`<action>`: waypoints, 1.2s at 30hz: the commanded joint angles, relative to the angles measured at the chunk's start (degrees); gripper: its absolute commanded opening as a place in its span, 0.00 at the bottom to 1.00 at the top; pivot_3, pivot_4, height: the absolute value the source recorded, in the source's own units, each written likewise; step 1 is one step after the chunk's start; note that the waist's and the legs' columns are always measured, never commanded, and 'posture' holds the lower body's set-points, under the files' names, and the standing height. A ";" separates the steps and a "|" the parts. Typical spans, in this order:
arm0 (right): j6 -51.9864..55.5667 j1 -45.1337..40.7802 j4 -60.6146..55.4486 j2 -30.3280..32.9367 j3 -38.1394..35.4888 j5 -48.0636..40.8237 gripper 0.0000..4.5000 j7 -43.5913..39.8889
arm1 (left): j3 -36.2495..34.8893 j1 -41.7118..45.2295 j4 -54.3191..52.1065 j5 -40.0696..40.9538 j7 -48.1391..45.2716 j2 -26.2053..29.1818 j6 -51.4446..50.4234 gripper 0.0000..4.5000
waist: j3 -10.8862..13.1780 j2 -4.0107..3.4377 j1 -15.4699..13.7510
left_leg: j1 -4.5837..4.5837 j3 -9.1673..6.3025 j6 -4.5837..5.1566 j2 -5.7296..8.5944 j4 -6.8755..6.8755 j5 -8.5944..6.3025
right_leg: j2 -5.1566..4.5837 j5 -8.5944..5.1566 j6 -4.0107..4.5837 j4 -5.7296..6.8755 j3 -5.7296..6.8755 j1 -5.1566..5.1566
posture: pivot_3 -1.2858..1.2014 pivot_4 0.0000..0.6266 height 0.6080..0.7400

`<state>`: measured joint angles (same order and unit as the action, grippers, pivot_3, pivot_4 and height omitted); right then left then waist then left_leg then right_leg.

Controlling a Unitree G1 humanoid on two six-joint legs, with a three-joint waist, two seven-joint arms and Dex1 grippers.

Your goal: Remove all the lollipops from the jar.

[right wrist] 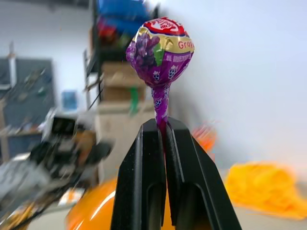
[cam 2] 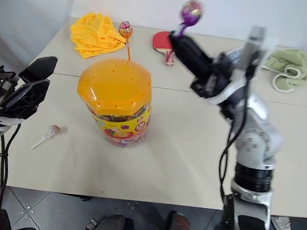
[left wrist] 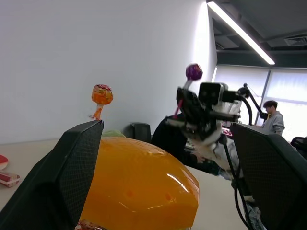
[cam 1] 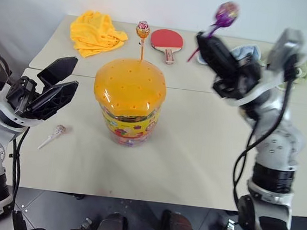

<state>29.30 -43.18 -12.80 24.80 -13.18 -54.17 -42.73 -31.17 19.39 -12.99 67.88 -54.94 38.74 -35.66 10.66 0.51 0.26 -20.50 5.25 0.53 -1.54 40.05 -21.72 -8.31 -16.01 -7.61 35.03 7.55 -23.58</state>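
The right claw is clamped on the stick of a purple lollipop, which is held up in the air at about 2 o'clock from the jar, well clear of the lid. The left claw is spread wide and holds nothing; it hangs at 9 o'clock of the jar, near it but apart. 1 lollipop with an orange stick is seen upright in a hole of the lid at its 12 o'clock edge. A 3rd lollipop lies on the worktop at 8 o'clock of the jar, already out.

The step in hand is judged to be the carrying away of the purple lollipop, with 1 of 3 left in the jar. Next, the purple one is to be lowered to a bare part of the worktop and released. The last stick is thin, so a careful closing on it and a straight pull upward would be called for, lest the jar be tipped.
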 commanded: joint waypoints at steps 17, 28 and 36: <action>7.54 42.31 9.70 39.10 1.24 28.84 0.11 -4.57 | 8.04 -9.07 6.51 -20.71 -22.98 9.27 14.29 1.00 | 0.03 -0.09 -0.16 | 0.14 0.82 0.02 -0.18 -0.04 -0.05 | 0.09 -0.01 0.09 -0.46 -0.35 -0.04 | 0.52 0.24 1.00; -9.19 33.07 7.13 29.27 -11.29 15.20 0.78 -20.25 | 2.54 -9.70 6.07 -14.20 -16.92 7.03 9.04 1.00 | 0.04 -0.11 -0.13 | 0.15 0.68 -0.03 -0.20 -0.01 -0.08 | 0.10 0.00 0.07 -0.39 -0.21 0.01 | 0.52 0.24 1.00; 11.16 -5.43 4.21 10.77 8.09 10.01 0.78 2.01 | -7.06 -6.95 7.85 -3.30 -1.17 0.04 4.05 1.00 | 0.15 -0.31 1.30 | 0.29 0.02 -0.18 -0.34 0.01 -0.11 | 0.09 0.07 0.23 0.27 -0.10 -0.12 | 0.52 0.24 1.00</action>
<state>38.56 -47.39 -9.35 36.04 -6.65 -45.52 -44.10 -36.75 12.66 -4.09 62.93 -57.02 38.73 -31.41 10.81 0.20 1.56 -20.28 5.29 0.36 -1.81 40.05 -21.83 -8.25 -15.95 -7.38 35.31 7.46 -23.75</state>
